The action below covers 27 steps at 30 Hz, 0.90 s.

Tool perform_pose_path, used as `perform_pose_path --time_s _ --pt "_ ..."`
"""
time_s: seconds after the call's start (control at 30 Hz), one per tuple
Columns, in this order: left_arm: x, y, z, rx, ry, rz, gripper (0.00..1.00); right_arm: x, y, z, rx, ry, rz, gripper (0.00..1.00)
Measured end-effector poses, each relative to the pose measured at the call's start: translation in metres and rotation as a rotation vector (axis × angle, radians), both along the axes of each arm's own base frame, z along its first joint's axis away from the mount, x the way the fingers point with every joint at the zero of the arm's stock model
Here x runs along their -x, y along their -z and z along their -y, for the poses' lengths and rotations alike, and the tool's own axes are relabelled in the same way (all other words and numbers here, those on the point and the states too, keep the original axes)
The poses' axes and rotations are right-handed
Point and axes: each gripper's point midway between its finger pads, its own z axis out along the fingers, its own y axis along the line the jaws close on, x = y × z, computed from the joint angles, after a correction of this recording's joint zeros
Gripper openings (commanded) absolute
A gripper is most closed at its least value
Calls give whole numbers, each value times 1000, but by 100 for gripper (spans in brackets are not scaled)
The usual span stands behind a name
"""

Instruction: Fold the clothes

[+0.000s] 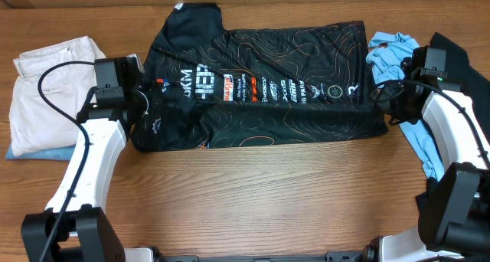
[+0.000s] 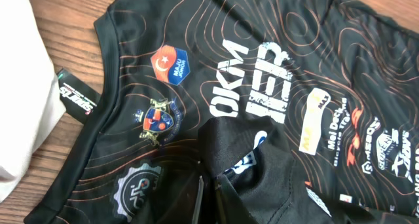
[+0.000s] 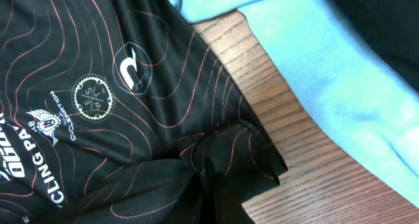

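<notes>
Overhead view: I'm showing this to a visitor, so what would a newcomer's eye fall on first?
The black jersey, covered in orange contour lines and white sponsor logos, lies spread across the middle of the wooden table. Beige trousers lie at its left, a crumpled light blue shirt at its right. The white left arm and right arm reach in to its two ends.

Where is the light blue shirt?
In the overhead view, the light blue shirt lies on the right side of the table, beside the right end of the black jersey, partly under the right arm.
</notes>
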Motion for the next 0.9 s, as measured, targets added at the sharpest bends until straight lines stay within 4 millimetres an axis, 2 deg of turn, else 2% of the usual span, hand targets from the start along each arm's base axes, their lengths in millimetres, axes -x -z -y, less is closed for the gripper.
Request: perform_pose_path --time_s 0.2,0.3,0.37,0.47,0.53,0.57,0.67,0.7,0.73,0.77,0.9 --pt "0 34 -2 -3 -6 -86 4 -6 -2 0 10 -24 25 4" --pt "2 51 -6 -18 -18 -132 4 -16 -6 -4 25 -70 65 4" --pt "1 56 -9 -32 -27 -141 4 -24 -9 -8 37 -98 96 4" --pt "-6 53 -13 -52 -40 -110 5 -38 -16 -14 52 -131 159 4" --pt "-9 51 -14 -57 -43 -95 9 -44 -17 -16 56 -141 179 5" --pt "-11 50 -14 -59 -45 -87 13 -46 -16 -17 58 -146 184 6" --pt "-13 49 -16 -66 -48 -74 48 -49 -11 -20 58 -159 178 43" --pt "-15 48 -16 -65 -55 -69 56 -49 -8 -21 56 -157 173 51" --pt "-15 48 -17 -66 -57 -68 72 -49 -6 -21 57 -160 170 56" --pt "-14 48 -18 -69 -62 -71 80 -48 -1 -21 55 -159 154 57" --pt "-5 54 -17 -64 -66 -115 84 -41 11 -22 46 -160 106 58"
